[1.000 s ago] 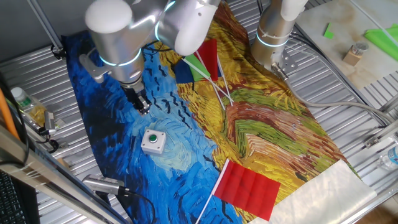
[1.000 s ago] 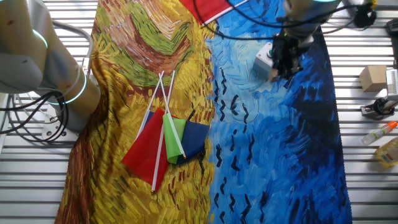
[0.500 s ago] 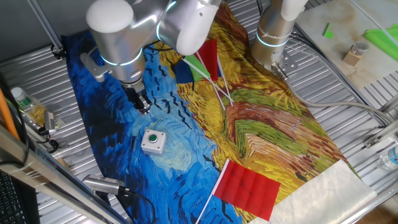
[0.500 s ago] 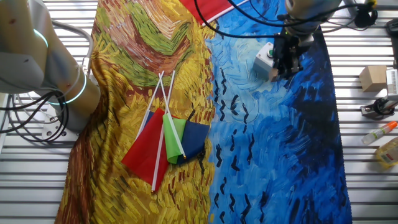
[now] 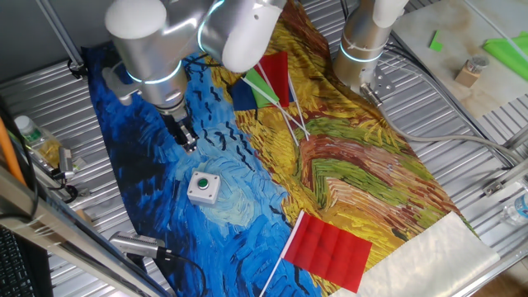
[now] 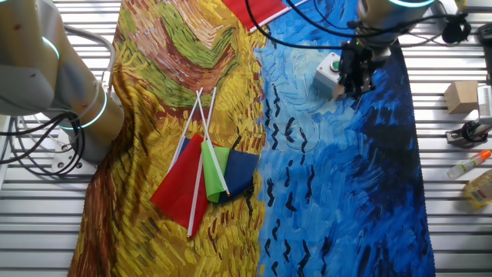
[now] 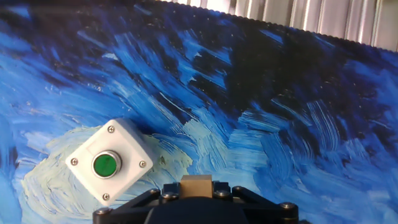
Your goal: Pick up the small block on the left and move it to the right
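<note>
Hand view shows the small block [image 7: 196, 185] pinched between the fingers of the gripper [image 7: 196, 190], which is closed on it with only its tan top face and a sliver of its front showing above the black finger mounts. It looks like plain light wood, square-edged and very small next to the white button box [image 7: 109, 160], which sits just beside it on the pale swirl of the painted cloth [image 7: 280, 112].

In one fixed view the gripper [image 5: 187, 140] hangs a little above the cloth [image 5: 247, 165], beyond the button box [image 5: 202, 187] and over the blue part of the print; whether the block is clear of the surface cannot be told from here. In the other fixed view the gripper [image 6: 355, 77] overlaps the button box [image 6: 329, 73], so the gap between them is hard to judge.

The main risk, as I read it, is the button box itself: it lies close to the gripper, and a sideways carry begun too low could clip its corner or drag it along. A second risk is the grip: so small a cube offers little face to hold, and a jolt could twist it out. The cloth is soft and loosely laid, so a low pass might also snag and ruck it. Further off, the bundle of small flags [image 5: 268, 82] lies on the yellow part of the cloth.
</note>
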Robot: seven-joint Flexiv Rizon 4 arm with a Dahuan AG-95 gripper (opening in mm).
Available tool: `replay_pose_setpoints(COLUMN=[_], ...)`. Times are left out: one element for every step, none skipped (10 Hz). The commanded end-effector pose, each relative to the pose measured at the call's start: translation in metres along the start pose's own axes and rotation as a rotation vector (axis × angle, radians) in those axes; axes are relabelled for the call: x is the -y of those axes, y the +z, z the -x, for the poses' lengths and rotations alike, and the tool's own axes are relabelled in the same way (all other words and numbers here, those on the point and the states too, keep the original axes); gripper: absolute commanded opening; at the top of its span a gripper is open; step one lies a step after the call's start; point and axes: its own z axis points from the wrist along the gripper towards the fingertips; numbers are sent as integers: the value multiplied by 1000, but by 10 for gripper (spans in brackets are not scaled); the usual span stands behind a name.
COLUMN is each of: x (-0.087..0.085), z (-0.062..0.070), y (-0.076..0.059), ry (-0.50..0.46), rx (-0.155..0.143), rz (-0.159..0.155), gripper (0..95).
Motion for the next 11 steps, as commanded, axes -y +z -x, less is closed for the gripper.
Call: replay_pose_setpoints(x=[0,0,0,0,0,0,0,0,0,0,0], z=[-1,-1,-1,-1,-1,-1,-1,-1,-1,-1,-1], y=[0,0,0,0,0,0,0,0,0,0,0], ry=[-138,-142,-144,-144,-156,-167,-175,-179,-183,-188,-193], rx=[31,36,36,22,26,28,29,30,29,27,28], rz=[-44,-46,-42,-62,-60,-60,-61,-61,-59,-58,-55], gripper=[0,0,0,0,0,0,0,0,0,0,0])
